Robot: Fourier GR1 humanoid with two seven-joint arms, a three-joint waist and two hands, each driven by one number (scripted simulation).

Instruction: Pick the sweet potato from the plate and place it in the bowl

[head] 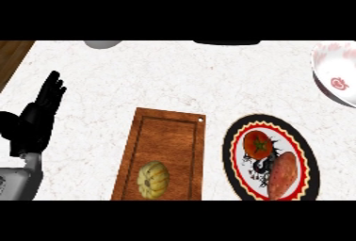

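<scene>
A reddish-brown sweet potato lies on the lower right part of a round plate with a black rim and a red zigzag border. A red tomato with a green stem sits on the same plate, just up and left of the sweet potato. A white bowl with red markings stands at the upper right, partly cut off by the view's edge. My left hand rests at the far left with fingers straight and pointing up, far from the plate. My right hand does not show.
A wooden cutting board lies left of the plate, with a small yellow squash on its lower end. A grey round object and a dark object peek in at the top edge. The wooden counter edge is at upper left.
</scene>
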